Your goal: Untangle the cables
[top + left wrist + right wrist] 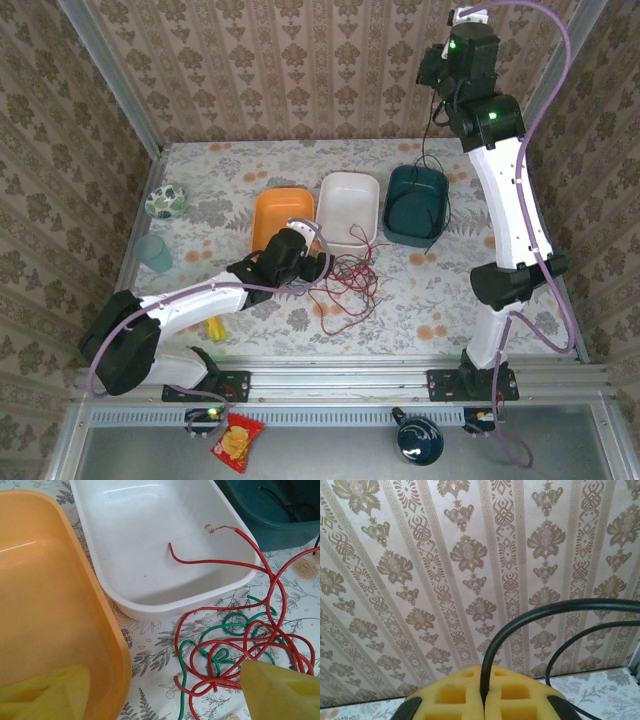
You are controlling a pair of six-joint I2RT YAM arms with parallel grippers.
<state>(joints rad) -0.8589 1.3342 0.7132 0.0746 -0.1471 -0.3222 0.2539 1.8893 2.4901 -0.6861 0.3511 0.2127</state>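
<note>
From above, the left gripper (320,265) sits low over the flowered table (200,170), just beside the near end of the orange bin (280,212) and at the left edge of the red cable (352,282). That cable lies in a loose tangle in front of the white bin (350,200). The right gripper (438,75) is raised high against the back wall (280,70). From it the black cable (424,140) hangs down into the teal bin (412,205). In the left wrist view, the left gripper (165,695) stands wide open with nothing between its yellow fingers (280,692). The orange bin (55,605) is on the left and the white bin (150,610) is ahead. The red cable (272,587) coils on the table with the green cable (192,647) threaded through its loops, and one red end reaches over the rim into the white bin. A corner of the teal bin (270,525) shows with a thin dark strand inside. In the right wrist view, the right gripper (484,692) is closed tight, with the black cable (545,609) pinched between its yellow pads (450,695). The cable arcs up and away to the right in front of the patterned wall (420,580).
</note>
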